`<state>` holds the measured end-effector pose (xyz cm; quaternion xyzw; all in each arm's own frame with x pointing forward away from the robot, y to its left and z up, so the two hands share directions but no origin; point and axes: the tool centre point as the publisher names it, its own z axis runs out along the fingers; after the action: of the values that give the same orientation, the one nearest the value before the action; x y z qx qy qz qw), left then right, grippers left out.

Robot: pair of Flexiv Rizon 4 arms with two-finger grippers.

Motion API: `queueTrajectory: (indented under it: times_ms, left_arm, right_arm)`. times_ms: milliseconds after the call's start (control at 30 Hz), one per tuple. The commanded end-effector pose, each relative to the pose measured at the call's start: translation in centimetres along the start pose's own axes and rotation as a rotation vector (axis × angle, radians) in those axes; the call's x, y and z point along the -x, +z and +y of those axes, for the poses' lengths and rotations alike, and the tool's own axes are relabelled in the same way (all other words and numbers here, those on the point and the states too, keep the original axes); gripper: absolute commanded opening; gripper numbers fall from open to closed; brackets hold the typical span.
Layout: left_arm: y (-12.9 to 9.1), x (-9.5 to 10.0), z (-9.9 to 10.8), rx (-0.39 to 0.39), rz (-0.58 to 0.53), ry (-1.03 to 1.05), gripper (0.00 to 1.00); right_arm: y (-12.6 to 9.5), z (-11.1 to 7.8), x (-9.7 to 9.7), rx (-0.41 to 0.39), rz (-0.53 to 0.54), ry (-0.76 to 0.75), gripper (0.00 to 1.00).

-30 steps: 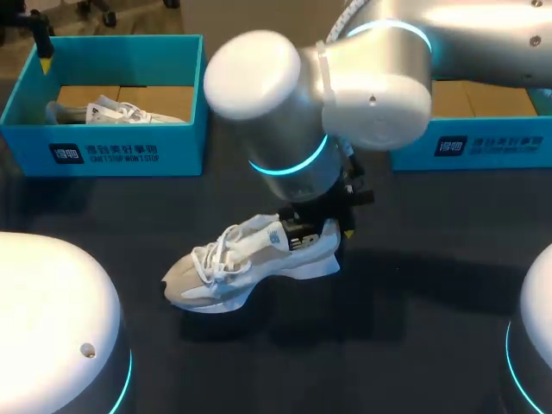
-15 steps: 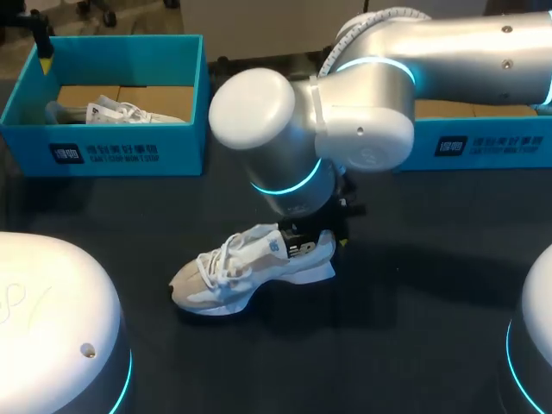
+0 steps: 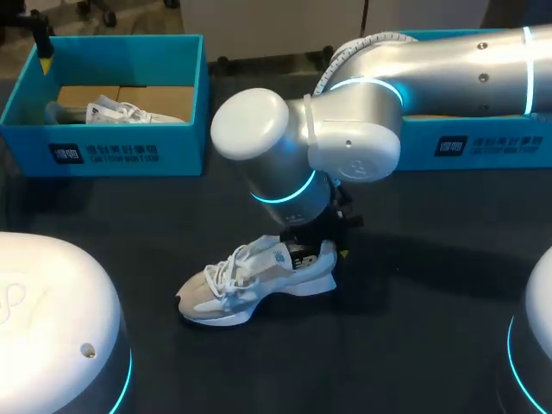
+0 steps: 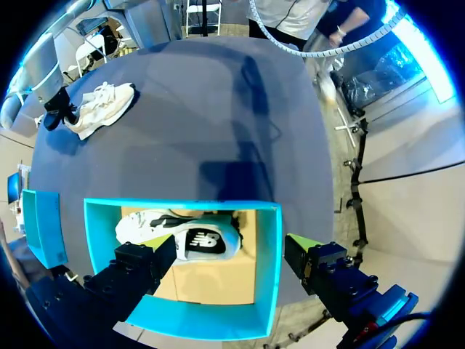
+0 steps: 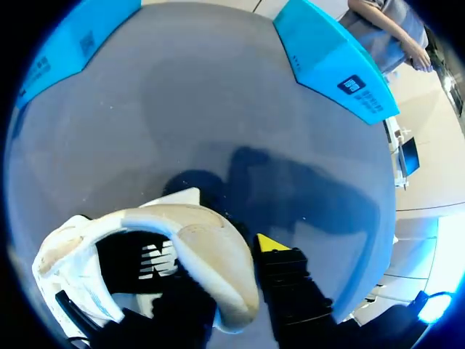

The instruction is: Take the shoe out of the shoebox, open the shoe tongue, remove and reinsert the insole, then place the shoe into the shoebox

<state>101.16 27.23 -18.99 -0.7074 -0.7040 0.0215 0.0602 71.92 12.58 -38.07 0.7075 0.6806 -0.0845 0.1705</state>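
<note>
Shoe point(image 3: 259, 280) is sitting on the counter point(image 3: 414, 328), right jaws pinching its heel; left jaws are hanging spread over the box point(image 3: 103, 151) at ten o'clock.

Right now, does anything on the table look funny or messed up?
Nothing looks broken or spilled. The shoe sits sole-down on the table, with the right gripper pinching its heel, one finger inside. The other shoe sits sole-down in the left box, which seems fine.

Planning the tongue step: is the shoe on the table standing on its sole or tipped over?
Upright: the shoe sits sole-down on the table, its heel held by the right gripper.
</note>
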Motion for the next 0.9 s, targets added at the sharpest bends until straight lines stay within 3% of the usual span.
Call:
queueTrajectory:
  times_ms: [33,233,500,667,767,900]
  left_arm:
    - [0.0,0.0,-0.1,0.003,0.001,0.0,1.0]
    - [0.0,0.0,-0.1,0.003,0.001,0.0,1.0]
    - [0.0,0.0,-0.1,0.003,0.001,0.0,1.0]
    - [0.0,0.0,-0.1,0.003,0.001,0.0,1.0]
    - [0.0,0.0,-0.1,0.003,0.001,0.0,1.0]
    - [0.0,0.0,-0.1,0.003,0.001,0.0,1.0]
  right_arm:
    - [-1.3,-0.6,0.2,0.017,0.002,0.655,1.0]
    - [-4.0,-0.7,1.1,0.023,0.019,0.633,1.0]
    - [-7.4,-0.2,3.4,0.047,0.163,0.491,1.0]
    - [-9.9,0.4,4.8,0.124,0.203,0.281,1.0]
    - [-11.6,0.6,5.3,0.204,0.233,0.043,1.0]
    - [-13.0,0.5,5.7,0.234,0.249,-0.208,1.0]
